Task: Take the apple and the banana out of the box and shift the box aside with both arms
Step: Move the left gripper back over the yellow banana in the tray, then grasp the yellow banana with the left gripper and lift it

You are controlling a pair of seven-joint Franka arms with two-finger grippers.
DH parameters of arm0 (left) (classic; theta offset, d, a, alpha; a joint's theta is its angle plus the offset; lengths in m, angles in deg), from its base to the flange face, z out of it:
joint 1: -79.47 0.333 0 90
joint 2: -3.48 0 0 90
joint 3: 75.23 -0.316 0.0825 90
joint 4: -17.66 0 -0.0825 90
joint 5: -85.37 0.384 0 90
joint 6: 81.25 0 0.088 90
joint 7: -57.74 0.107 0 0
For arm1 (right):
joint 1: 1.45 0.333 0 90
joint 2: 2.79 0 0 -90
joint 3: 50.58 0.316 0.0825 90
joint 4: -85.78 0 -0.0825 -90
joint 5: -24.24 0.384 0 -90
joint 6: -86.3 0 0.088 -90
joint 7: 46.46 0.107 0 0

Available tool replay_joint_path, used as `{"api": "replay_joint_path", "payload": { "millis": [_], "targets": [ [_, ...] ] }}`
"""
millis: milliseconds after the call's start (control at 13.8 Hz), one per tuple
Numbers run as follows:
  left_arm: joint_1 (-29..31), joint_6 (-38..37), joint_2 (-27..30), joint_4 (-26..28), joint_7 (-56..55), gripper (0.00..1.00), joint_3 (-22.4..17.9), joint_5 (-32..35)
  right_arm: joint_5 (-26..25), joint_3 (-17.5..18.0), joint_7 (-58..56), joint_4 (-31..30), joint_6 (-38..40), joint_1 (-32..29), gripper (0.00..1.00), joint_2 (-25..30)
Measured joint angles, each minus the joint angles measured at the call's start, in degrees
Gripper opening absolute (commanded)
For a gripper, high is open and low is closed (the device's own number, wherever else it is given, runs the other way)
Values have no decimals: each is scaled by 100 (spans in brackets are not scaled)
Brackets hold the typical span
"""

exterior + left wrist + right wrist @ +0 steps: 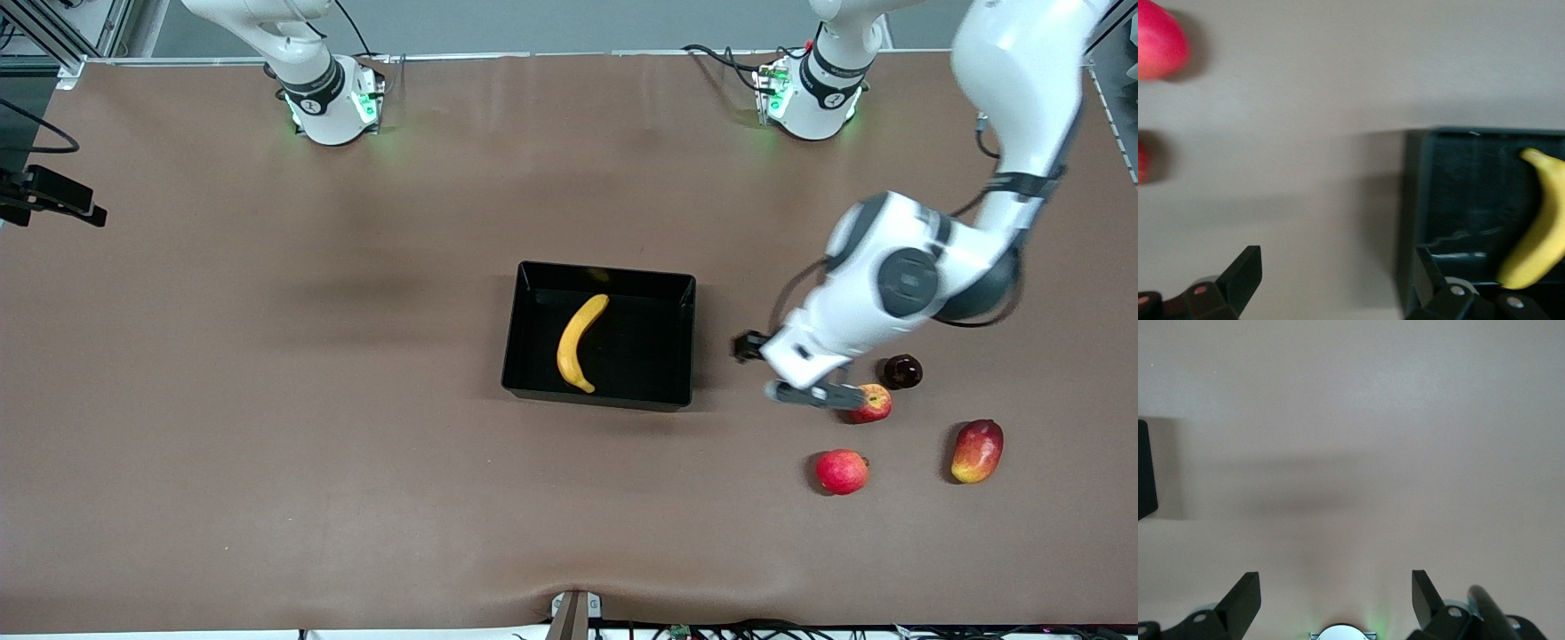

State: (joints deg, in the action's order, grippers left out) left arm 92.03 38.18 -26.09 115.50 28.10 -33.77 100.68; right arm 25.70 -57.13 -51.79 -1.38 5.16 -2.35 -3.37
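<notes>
Done: apple lay out on the tabletop, beside the open, empty left end effector.
Left: banana lay in the box; box unmoved.
Right end effector: open, empty, waiting.

apple: partly hidden by left gripper | right gripper: at front view's left edge

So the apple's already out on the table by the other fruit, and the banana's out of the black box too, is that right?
Not quite. The apple does lie on the table among the other fruit, toward the left arm's end, but the banana is in the box. The front view shows it lying on the box's floor, and the left wrist view shows it there too.
</notes>
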Motion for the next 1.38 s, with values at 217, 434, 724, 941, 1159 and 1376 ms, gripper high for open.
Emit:
{"api": "replay_joint_path", "payload": {
  "millis": [217,434,724,941,1159,1376],
  "targets": [
    [-788,27,-76,-2,-985,100,3,15,0,0,0,0,0,0,100,0],
    [-1366,135,-382,-193,-1660,100,-31,119,0,1,0,0,1,0,100,0],
    [-2202,646,-955,-588,-2469,100,-409,378,0,0,0,0,1,0,100,-1],
    [-2784,996,-1219,-727,-2608,100,-924,380,0,-2,0,0,1,0,100,-2],
    [-3207,1657,-1407,-754,-2681,100,-1266,380,0,-2,0,0,3,0,100,-6],
    [-3550,2142,-1636,-771,-2699,100,-1553,380,0,-4,0,-1,5,0,100,-40]
  ]
}}
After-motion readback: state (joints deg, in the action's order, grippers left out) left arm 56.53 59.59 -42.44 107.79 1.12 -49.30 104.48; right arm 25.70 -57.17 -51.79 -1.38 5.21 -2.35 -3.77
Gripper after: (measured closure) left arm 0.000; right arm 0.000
